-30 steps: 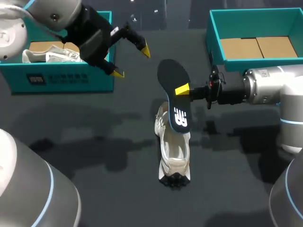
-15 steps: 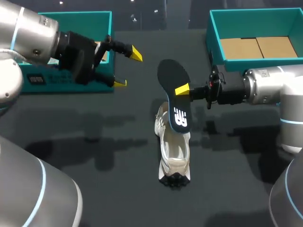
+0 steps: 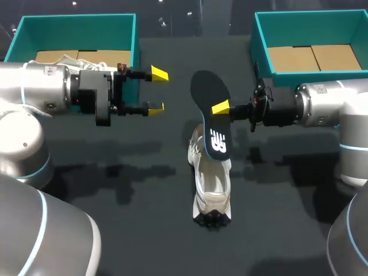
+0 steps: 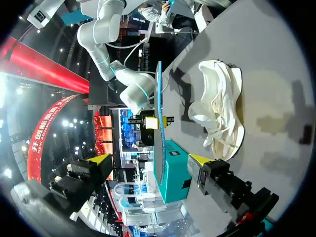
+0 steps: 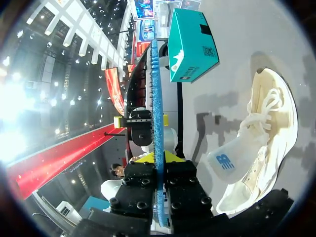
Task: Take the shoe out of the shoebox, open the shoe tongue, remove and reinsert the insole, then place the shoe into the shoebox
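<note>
Free gap: left pincer to insole

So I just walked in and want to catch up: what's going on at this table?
The right gripper is shut on the dark insole, holding it on edge over the white shoe, which lies on the table. The left gripper hangs open off to the insole's side, holding nothing. The insole is out and not yet back in the shoe.

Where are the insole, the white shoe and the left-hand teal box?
The dark flat insole (image 3: 214, 123): head view, its middle.
The white lace-up shoe (image 3: 211, 187): head view, its middle.
The left teal cardboard shoebox (image 3: 75, 31): head view, far inner wall.
</note>
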Controlling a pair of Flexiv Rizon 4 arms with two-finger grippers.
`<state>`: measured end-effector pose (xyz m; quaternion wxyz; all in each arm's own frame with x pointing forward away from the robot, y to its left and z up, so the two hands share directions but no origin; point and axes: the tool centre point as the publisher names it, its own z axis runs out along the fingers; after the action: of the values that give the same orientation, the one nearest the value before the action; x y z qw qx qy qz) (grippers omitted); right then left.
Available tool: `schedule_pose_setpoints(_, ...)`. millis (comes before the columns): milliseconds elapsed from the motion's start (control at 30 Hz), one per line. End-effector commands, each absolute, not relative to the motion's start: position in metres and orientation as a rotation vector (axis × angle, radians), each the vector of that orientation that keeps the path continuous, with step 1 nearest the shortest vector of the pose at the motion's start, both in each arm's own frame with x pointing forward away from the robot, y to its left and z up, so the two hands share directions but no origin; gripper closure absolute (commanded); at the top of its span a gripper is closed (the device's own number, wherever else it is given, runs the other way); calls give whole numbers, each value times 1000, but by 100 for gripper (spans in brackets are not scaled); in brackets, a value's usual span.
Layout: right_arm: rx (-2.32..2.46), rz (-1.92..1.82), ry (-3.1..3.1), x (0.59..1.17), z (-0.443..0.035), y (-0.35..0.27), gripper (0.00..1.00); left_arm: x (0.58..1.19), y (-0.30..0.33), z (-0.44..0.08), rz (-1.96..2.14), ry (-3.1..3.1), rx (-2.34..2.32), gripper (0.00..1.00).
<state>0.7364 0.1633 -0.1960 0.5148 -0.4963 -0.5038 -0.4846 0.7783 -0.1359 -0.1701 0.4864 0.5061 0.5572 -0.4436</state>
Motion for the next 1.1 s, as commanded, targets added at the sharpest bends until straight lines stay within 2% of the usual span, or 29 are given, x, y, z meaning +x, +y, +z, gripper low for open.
schedule_pose_setpoints(33, -1182, -1180, -1186, 735, -198, 170, 100, 779, -153, -178, -1123, 1279, 1141, 0)
schedule_pose_setpoints(200, -1196, -1176, -1172, 733, -197, 175, 100, 783, -168, -183, -1116, 1314, 1132, 0)
schedule_pose_setpoints(333, -1193, -1189, -1169, 731, -198, 177, 100, 783, -178, -185, -1110, 1337, 1156, 9)
schedule_pose_setpoints(433, -1187, -1201, -1171, 729, -198, 178, 100, 784, -185, -188, -1106, 1352, 1166, 7)
schedule_pose_setpoints(600, -1181, -1210, -1175, 727, -197, 180, 100, 786, -192, -193, -1095, 1367, 1170, 19)
schedule_pose_setpoints(667, -1176, -1210, -1174, 726, -197, 182, 100, 786, -195, -195, -1093, 1371, 1171, 33)
schedule_pose_setpoints(700, -1175, -1210, -1174, 726, -197, 182, 100, 786, -196, -196, -1092, 1371, 1171, 36)
schedule_pose_setpoints(767, -1174, -1210, -1173, 726, -198, 184, 100, 785, -199, -197, -1093, 1374, 1173, 38)
schedule_pose_setpoints(1000, -1185, -1213, -1174, 729, -197, 188, 100, 781, -207, -200, -1078, 1372, 1179, 54)
schedule_pose_setpoints(1100, -1189, -1214, -1173, 729, -198, 190, 100, 781, -210, -201, -1072, 1373, 1175, 57)
